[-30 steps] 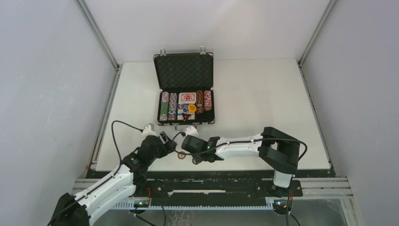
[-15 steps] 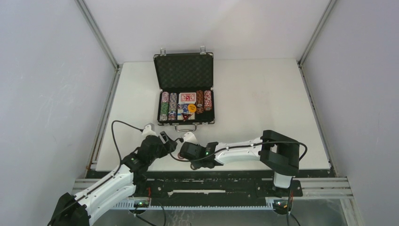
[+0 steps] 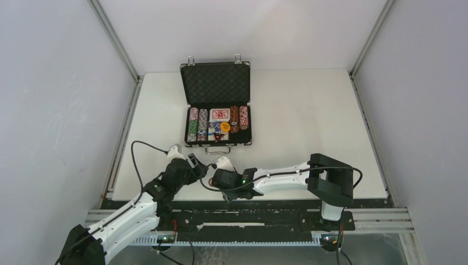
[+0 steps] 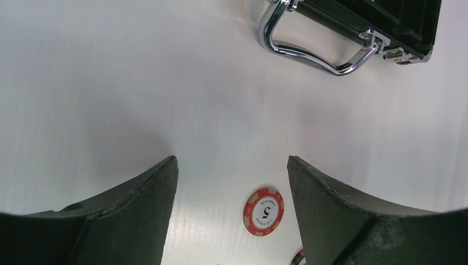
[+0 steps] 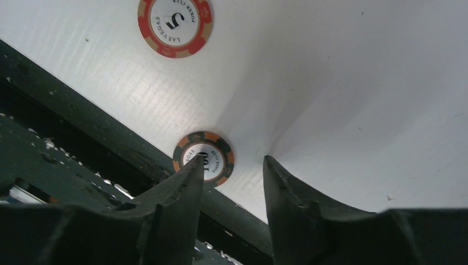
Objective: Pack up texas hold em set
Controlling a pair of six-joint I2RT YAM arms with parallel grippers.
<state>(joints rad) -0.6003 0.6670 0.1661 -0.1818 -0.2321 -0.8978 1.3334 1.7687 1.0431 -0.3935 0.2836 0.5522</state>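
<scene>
At 6 o'clock on the table, right by its edge, a dark chip lies flat, seemingly just off the half-apart, empty right jaws. Centre over it before closing, and push nothing toward the drop. Left jaws gape empty above the red chip; the case stands open at 12 o'clock.

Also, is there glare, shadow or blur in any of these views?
Top external: even light, sharp, no glare. Left wrist: bright glints on the chrome handle; soft shadow beside the left fingers. Right wrist: the right fingers cast a grey shadow on the table; the red chip reads sharp.
</scene>
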